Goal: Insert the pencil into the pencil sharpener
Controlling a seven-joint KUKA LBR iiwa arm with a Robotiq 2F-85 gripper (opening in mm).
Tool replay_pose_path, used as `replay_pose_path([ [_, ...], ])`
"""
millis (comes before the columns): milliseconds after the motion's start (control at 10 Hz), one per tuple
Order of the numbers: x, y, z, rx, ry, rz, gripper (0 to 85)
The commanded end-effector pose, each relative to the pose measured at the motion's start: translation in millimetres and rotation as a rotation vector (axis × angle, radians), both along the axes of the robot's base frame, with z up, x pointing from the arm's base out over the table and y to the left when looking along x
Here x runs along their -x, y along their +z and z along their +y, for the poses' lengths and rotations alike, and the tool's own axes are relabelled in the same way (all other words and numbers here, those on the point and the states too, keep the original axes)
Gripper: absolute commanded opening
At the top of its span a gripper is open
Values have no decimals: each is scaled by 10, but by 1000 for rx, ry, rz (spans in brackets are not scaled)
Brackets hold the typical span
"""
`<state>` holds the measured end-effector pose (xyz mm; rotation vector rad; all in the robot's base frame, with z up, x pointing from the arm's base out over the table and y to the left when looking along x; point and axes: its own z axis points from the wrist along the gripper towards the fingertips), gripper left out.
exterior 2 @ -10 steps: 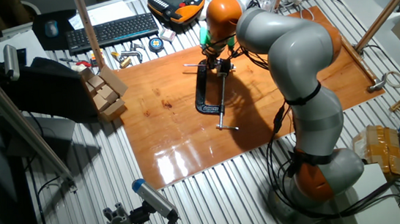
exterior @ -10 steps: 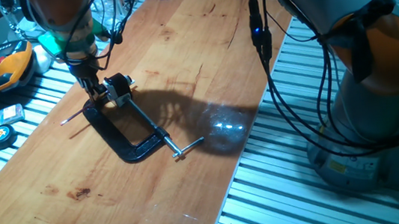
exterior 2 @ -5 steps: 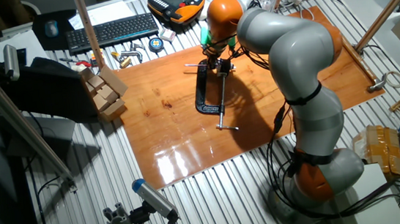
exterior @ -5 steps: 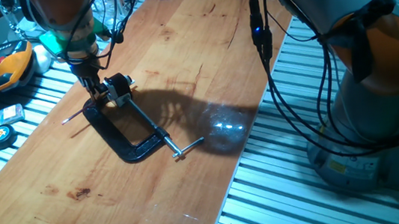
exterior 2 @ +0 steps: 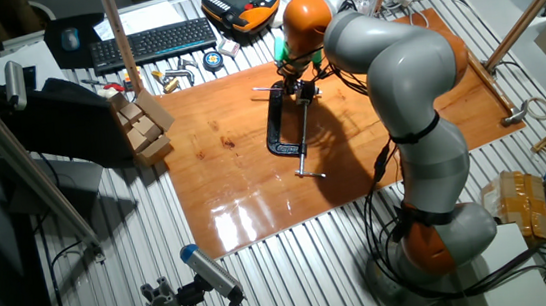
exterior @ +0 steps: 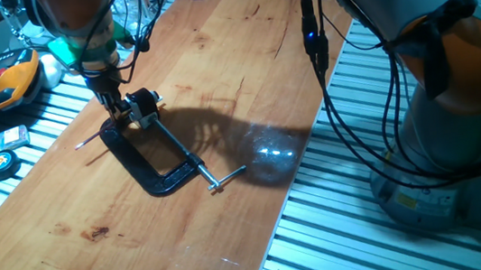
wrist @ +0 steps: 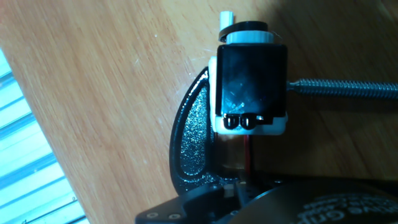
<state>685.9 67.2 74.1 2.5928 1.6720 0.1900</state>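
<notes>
- In the hand view, a thin red line, probably the pencil (wrist: 247,151), runs from the gripper (wrist: 239,186) up to the pencil sharpener (wrist: 250,84). It seems lined up with the sharpener's hole so it can slide in.
- The fingers pinch the pencil.
- The sharpener sits in the black clamp (exterior: 148,159), its threaded screw (wrist: 348,88) pressing from one side, apparently so pushing cannot shift it.
- Farther off, the wooden table (exterior: 217,92) carries the clamp near its edge, with the gripper (exterior: 113,104) low beside the sharpener (exterior: 140,104).
</notes>
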Motion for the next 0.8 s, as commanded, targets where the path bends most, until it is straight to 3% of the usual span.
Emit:
replay_pose_path([
  [0,0,-1,-2,-3,-4,0,0],
  [700,11,8,-22,-7,-14,2,0],
])
